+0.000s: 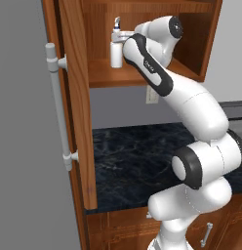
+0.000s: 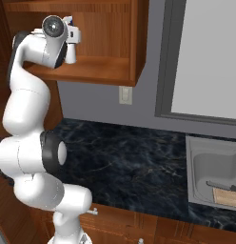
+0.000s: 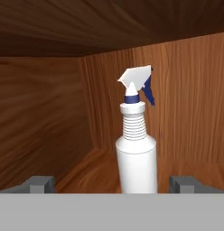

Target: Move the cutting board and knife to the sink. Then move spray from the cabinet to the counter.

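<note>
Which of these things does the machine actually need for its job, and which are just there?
Needed:
spray
cabinet
counter
sink
cutting board
knife
tool, open

Just there:
wall outlet
window

the arm (image 1: 201,117) is built of fat, rounded glossy white segments, each swelling like a smooth capsule. black bands ring the joints, and one long black sleeve with faint pale lettering wraps the forearm link. flat grey round caps close the joint ends. the tool's (image 3: 113,184) two fingertips (image 3: 39,184) are small, square-edged grey blocks. no cables or screws can be made out
</note>
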{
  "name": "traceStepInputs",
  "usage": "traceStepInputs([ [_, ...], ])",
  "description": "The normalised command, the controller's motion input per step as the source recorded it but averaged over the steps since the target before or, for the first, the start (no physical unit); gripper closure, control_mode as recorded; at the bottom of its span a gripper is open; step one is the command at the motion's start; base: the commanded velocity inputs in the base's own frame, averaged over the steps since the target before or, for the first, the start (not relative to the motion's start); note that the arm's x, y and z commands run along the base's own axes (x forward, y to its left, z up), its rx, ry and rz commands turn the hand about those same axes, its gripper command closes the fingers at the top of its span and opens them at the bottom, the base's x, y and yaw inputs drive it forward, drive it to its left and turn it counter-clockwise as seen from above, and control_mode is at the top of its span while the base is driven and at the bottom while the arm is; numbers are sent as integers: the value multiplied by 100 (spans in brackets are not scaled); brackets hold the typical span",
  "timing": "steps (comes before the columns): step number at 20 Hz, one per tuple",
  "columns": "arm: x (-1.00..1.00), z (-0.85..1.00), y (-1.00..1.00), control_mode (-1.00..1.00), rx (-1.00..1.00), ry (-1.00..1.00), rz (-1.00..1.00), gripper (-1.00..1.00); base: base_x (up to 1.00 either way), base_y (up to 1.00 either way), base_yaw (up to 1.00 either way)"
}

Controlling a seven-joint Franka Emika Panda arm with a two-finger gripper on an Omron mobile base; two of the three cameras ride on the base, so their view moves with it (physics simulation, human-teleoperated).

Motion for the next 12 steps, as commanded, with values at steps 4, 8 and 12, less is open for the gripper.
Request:
traceStepInputs([
  [4, 17, -3, 1, -100, -4, -7, 0, -100, 0, 0, 0],
  [8, 19, -5, 0, -100, -4, -4, 0, -100, 0, 0, 0],
  [12, 19, -3, 0, -100, -4, -3, 0, -100, 0, 0, 0],
])
